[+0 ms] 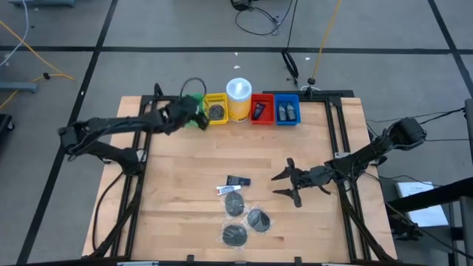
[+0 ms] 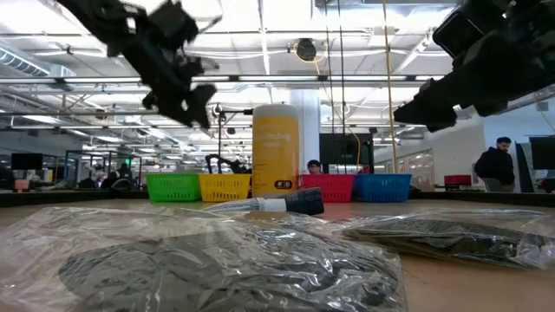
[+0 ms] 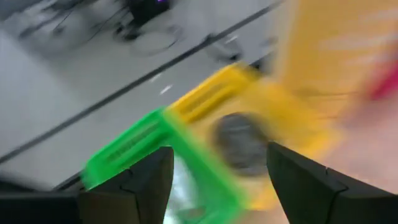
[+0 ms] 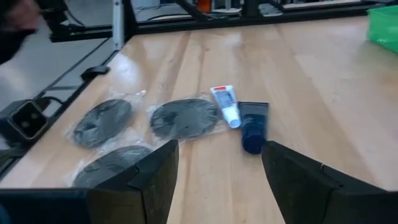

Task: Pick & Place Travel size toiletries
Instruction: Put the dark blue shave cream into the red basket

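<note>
Five toiletries loose on the surface [image 1: 177, 214]: three dark discs in clear bags, one white tube, one dark tube.
Landmark: white cylindrical container [image 1: 239, 100] with yellow base, at the far edge in the row of bins.
Bins: green bin [image 1: 195, 111] and yellow bin [image 1: 216, 108] to the container's left; red bin [image 1: 261, 109] and blue bin [image 1: 287, 109] to its right.
Bin contents: dark disc [image 1: 216, 112] in the yellow bin; dark item in the red bin; two small grey bottles [image 1: 287, 112] in the blue bin.
Left pincer [image 1: 194, 112]: above the green bin, left of the container; fingers apart, nothing between them.
Left wrist view: green bin [image 3: 155, 155] and yellow bin with disc [image 3: 239, 140] beyond the fingers [image 3: 140, 186], blurred.
Right pincer [image 1: 287, 182]: well in front of the container, toward its right; fingers spread, empty, above the surface.
White tube [image 4: 226, 106]: in front of the container, touching the dark tube [image 4: 252, 126].
Bagged discs [image 4: 183, 118]: clustered just nearer than the tubes, farther still from the container; left of the right pincer in the high view.
Low view: tubes [image 2: 269, 204] lying ahead of the container [image 2: 275, 149], crinkled bags [image 2: 225, 269] in the foreground.
Background: people [image 2: 497, 165] in the room beyond the bins.
</note>
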Robot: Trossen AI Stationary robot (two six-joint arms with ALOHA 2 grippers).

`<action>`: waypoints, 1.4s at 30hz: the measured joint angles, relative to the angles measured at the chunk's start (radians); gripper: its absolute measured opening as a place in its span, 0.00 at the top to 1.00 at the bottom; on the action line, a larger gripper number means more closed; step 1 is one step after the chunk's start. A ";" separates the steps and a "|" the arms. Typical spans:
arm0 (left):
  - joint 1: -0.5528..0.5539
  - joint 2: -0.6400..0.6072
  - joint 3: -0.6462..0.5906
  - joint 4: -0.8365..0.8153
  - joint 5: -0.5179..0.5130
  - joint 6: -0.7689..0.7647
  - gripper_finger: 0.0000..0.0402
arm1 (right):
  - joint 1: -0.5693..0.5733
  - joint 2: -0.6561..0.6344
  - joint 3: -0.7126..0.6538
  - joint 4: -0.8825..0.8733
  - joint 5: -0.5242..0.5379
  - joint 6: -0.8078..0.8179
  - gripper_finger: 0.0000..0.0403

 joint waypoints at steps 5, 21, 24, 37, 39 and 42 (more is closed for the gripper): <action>-0.243 -0.017 0.000 0.053 0.002 0.012 0.44 | 0.006 0.027 -0.001 0.027 -0.003 -0.048 0.44; -0.819 0.285 0.000 0.551 -0.001 0.118 0.57 | 0.018 0.345 0.014 0.447 -0.067 -0.173 0.44; -0.851 0.365 0.000 0.652 -0.001 0.138 0.59 | 0.018 0.407 0.057 0.447 -0.082 -0.209 0.44; -0.848 0.550 0.000 0.779 0.016 0.032 0.60 | 0.018 0.582 0.215 0.334 -0.134 -0.145 0.43; -0.841 0.550 0.000 0.780 0.045 0.023 0.60 | 0.018 0.584 0.217 0.317 -0.133 -0.140 0.40; -0.829 0.550 0.000 0.783 0.071 0.014 0.60 | 0.014 0.568 0.223 0.283 -0.085 -0.130 0.33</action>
